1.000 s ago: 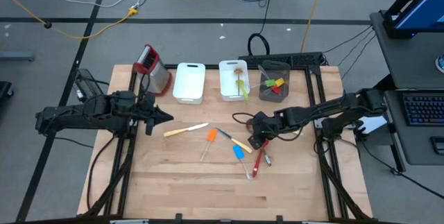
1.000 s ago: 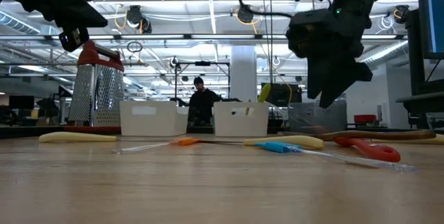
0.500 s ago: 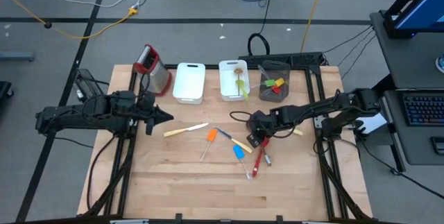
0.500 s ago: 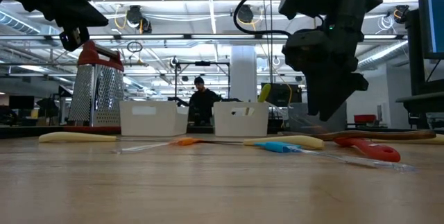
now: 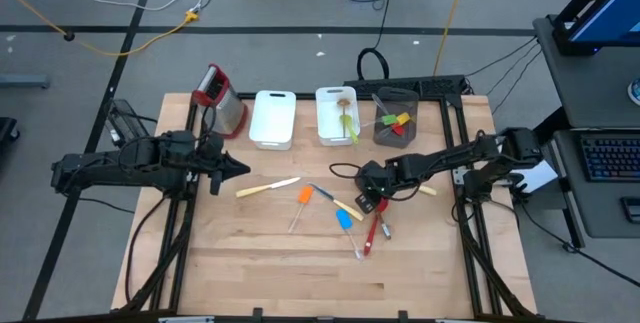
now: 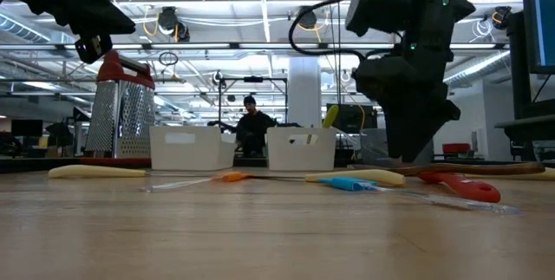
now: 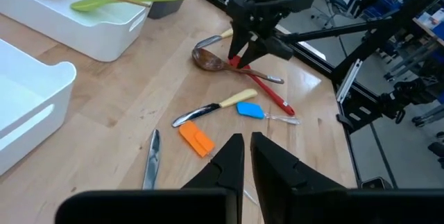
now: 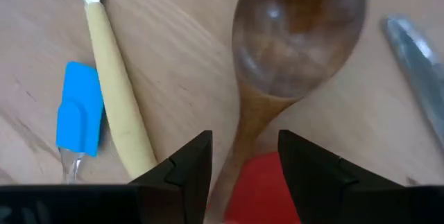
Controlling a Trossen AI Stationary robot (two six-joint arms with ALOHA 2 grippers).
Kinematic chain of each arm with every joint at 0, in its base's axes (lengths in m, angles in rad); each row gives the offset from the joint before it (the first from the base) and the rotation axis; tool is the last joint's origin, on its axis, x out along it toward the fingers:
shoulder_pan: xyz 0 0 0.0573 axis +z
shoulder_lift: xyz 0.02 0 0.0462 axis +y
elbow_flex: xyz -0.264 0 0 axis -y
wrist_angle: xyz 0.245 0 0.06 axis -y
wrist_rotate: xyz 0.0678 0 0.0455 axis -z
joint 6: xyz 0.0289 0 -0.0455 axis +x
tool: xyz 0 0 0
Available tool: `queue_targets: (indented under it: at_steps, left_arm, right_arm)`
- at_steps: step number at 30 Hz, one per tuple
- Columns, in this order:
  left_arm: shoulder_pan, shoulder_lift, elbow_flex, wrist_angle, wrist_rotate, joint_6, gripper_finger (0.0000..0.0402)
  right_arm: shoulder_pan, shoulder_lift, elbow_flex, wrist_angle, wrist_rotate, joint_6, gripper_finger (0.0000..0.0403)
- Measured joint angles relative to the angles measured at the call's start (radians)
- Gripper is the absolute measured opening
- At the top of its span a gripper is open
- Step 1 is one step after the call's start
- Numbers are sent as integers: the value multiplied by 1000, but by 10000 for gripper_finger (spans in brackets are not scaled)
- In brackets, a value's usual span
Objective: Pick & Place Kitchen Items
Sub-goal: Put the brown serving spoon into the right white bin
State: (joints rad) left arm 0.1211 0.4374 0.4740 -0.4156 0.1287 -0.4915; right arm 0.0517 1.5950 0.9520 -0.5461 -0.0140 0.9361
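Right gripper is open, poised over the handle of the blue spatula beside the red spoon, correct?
Not quite. The open right gripper straddles the handle of the dark wooden spoon, not the blue spatula, which lies off to one side beyond a cream-handled knife. The right wrist view shows it.

Surface: wooden table (image 5: pixel 250 263).
Far edge: grater (image 5: pixel 220 98), two white bins (image 5: pixel 272 118), grey cup (image 5: pixel 396 115).
Centre: cream-handled knife (image 5: pixel 268 187), orange spatula (image 5: pixel 303 198), blue spatula (image 5: pixel 345 221), wooden spoon (image 8: pixel 291 37), red spoon (image 5: pixel 373 233).
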Motion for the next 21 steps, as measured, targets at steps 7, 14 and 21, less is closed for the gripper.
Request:
queue_targets:
  at_steps: [7, 14, 21]
  left_arm:
    - [0, 0, 0, -1, 0, 0, 33]
    - [0, 0, 0, -3, 0, 0, 33]
    - [1, 1, 0, -4, -5, 14, 33]
  right_arm:
    - [-4, 88, 3, 24, 32, 33, 157]
    - [-5, 119, 4, 28, 54, 57, 152]
    - [-6, 113, 0, 32, 66, 148, 86]
